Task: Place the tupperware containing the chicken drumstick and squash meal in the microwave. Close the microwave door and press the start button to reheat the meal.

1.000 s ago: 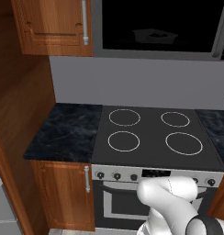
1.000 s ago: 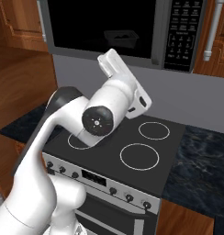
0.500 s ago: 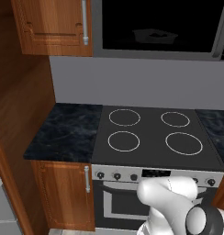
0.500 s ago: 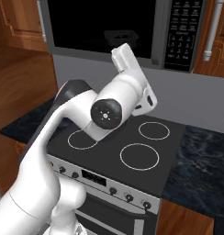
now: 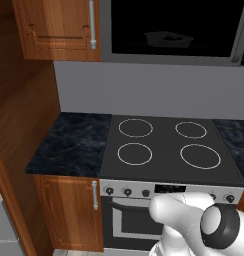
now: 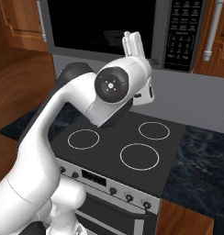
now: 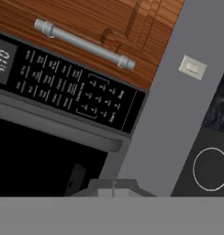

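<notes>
One gap decides the coming move: the gripper (image 6: 132,42) is raised in front of the microwave door (image 6: 100,25), at its lower right part, while the button panel (image 6: 180,32) lies further to the right, on the far side of the door's grey frame. The gripper points up and away toward the microwave (image 5: 174,27), its two fingers pressed together with nothing between them. In the hand view the panel's (image 7: 72,87) long axis runs slantwise across the picture because the hand is rolled; in the room it stands upright, with the clock at the top and rows of keys below. Which key is start I cannot read.

Behind the dark glass a pale shallow shape, most likely the tupperware (image 5: 166,39), sits inside the microwave; its contents are too dim to tell. The door looks shut, flush with the front. Judging from this, placing and closing are done, and the closed fingertips would need to shift right and push forward onto the panel.
</notes>
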Tool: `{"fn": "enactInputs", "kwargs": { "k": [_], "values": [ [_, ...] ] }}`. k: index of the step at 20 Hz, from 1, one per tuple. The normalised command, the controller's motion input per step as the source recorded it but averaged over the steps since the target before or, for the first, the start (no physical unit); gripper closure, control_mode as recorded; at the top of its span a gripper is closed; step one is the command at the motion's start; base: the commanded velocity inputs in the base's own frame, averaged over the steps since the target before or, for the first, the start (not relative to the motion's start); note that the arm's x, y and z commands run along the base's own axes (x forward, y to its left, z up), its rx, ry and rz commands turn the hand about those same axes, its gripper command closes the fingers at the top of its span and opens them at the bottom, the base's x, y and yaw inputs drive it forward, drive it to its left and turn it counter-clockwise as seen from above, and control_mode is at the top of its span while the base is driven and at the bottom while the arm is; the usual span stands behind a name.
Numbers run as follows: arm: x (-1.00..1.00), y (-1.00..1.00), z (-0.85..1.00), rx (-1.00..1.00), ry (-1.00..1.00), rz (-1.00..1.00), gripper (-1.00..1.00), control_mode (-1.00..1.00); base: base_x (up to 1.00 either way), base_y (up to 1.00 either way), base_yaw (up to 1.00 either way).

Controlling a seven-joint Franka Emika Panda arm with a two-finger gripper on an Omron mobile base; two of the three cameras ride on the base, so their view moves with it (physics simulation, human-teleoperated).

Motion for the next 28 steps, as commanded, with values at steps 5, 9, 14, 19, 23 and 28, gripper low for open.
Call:
{"fn": "enactInputs", "kwargs": {
  "k": [5,9,14,19,23,28],
  "values": [
    [0.04,0.0,-0.02,0.05,0.03,0.04,1.0,-1.0,0.0,0.0,0.0],
    [0.19,0.0,-0.02,0.06,0.0,0.05,1.0,-1.0,0.0,0.0,0.0],
    [0.27,0.0,0.0,0.07,0.0,0.04,1.0,-1.0,0.0,0.0,0.0],
    [0.23,-0.03,0.0,0.06,0.0,0.01,1.0,-1.0,0.0,0.0,0.0],
    [0.19,-0.12,-0.12,0.05,0.0,0.0,1.0,-1.0,0.0,0.0,0.0],
    [0.15,-0.14,-0.2,0.05,-0.04,0.0,1.0,-1.0,0.0,0.0,0.0]
  ]
}}
